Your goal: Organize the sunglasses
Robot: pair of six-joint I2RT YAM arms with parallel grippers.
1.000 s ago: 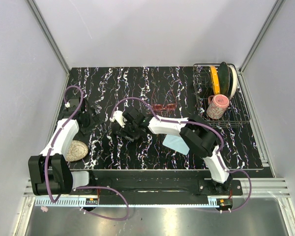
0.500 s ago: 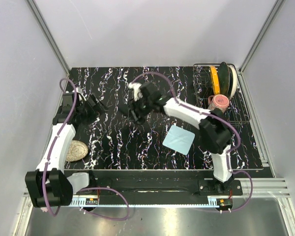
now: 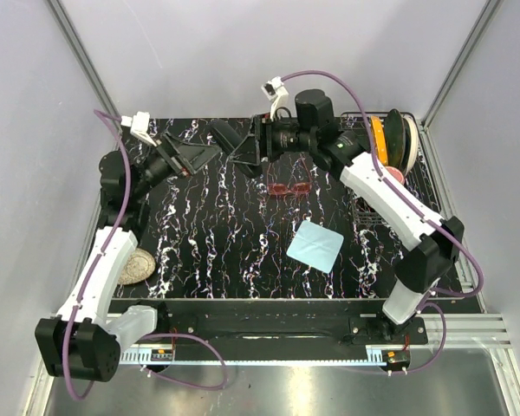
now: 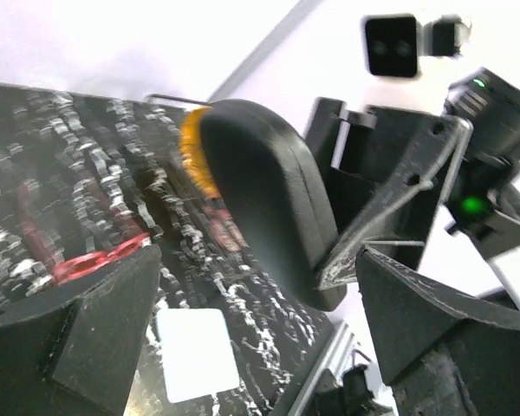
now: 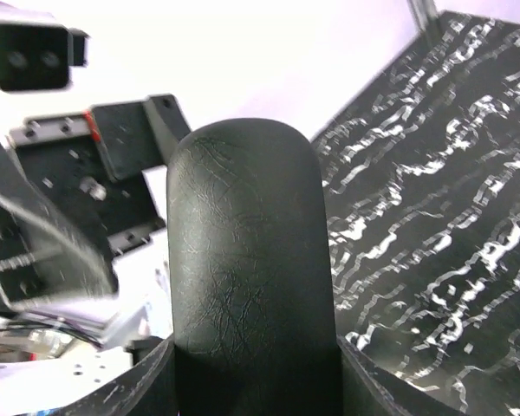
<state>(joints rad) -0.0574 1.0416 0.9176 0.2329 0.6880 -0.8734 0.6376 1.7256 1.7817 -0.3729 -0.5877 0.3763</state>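
Case aloft, glasses on the table

My right pincer point(image 3: 247, 149) clamps the black case point(image 5: 247, 251) (side-on to my left pincer point(image 3: 195, 156), which is spread wide). The sunglasses point(image 3: 290, 188) lie on the marbled table point(image 3: 199, 243), near the blue cloth point(image 3: 315, 245).

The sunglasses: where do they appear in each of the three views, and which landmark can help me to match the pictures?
Top external: the sunglasses lie near the centre of the picture, on the back half of the table.
Left wrist: at the lower left, a blurred red frame on the tabletop.
Right wrist: not in it.
Shared landmark: the black case, held in the right gripper, shows in all three views.
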